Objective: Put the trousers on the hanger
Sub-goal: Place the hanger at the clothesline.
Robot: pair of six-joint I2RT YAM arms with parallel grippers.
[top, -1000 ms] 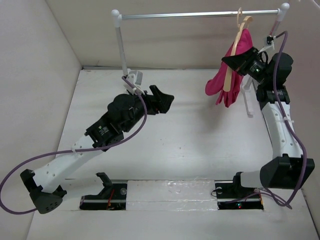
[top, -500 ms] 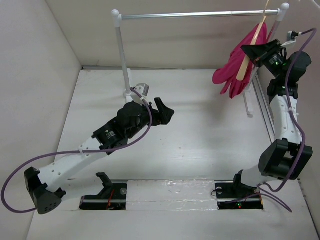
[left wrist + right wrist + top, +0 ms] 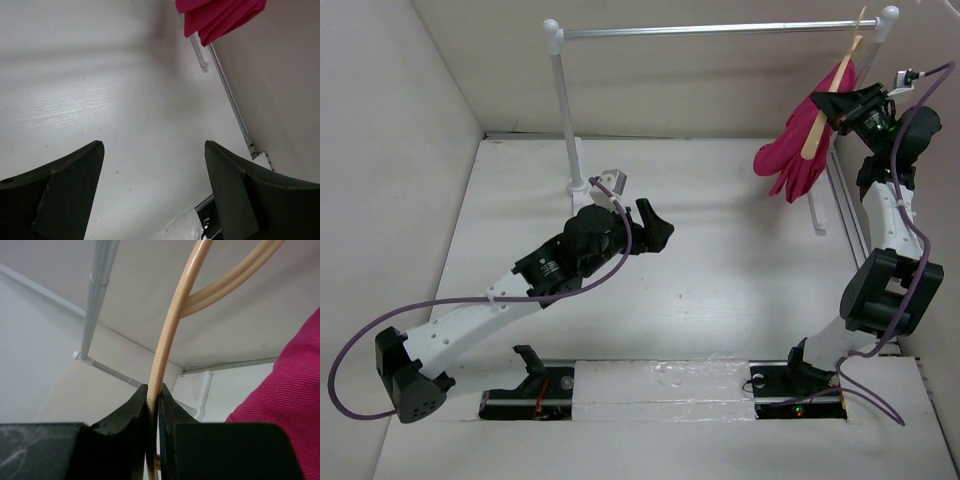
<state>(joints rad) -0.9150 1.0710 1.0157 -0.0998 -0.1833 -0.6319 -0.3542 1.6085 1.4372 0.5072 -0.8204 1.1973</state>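
The tan wooden hanger hangs tilted at the right end of the rail, with the pink trousers draped over it. My right gripper is shut on the hanger; the right wrist view shows the jaws pinching its ribbed wooden arm, with pink cloth at the right. My left gripper is open and empty above the middle of the table, far from the hanger. In the left wrist view the trousers' lower ends hang at the top.
The white-and-silver rail frame spans the back of the table, with posts at the left and right. Walls enclose the table on the left, back and right.
My right gripper has carried the hanger and trousers up and to the right, toward the rail's right end. My left arm has moved lower, still open.
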